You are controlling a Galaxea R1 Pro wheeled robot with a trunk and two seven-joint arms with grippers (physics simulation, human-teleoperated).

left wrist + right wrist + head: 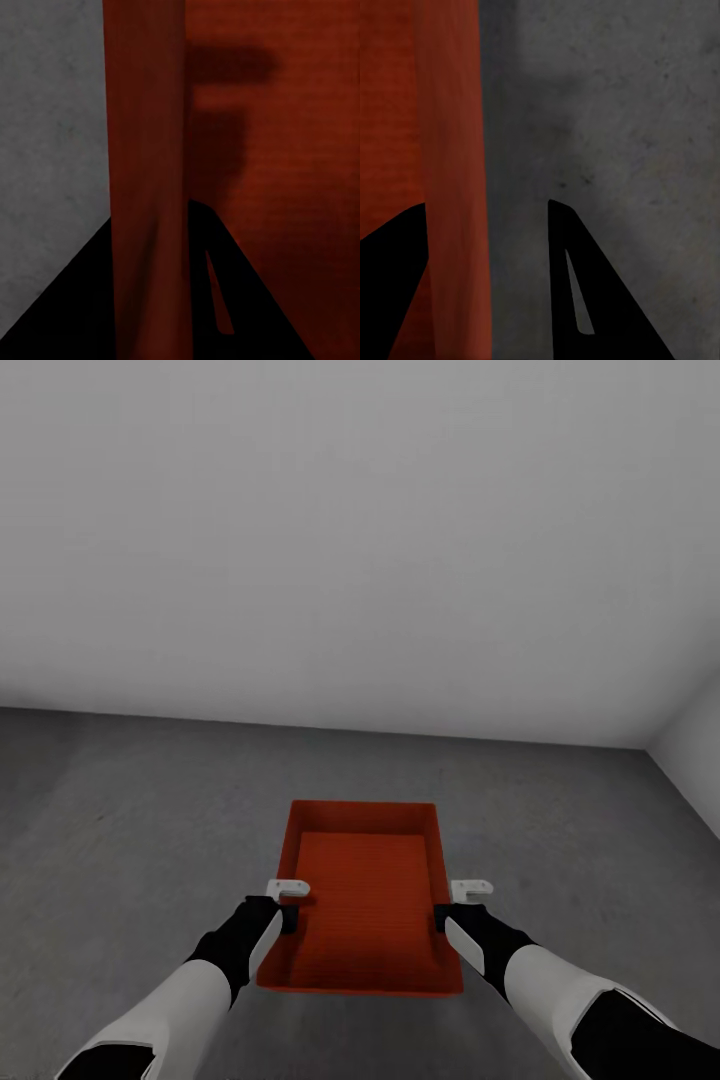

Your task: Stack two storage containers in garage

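Orange-red storage container [362, 895] over dark concrete floor [120, 830] near the far wall [360, 540], long axis pointing away from the robot, left gripper [288, 903] and right gripper [452, 905] each clamped astride a long side wall, equally near.

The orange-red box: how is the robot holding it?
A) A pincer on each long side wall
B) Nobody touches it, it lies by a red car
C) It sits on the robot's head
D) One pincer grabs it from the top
A: in the head view the left pincer and right pincer sit at opposite long walls of the orange-red box, and each wrist view shows a wall between the fingers, over the grey floor.
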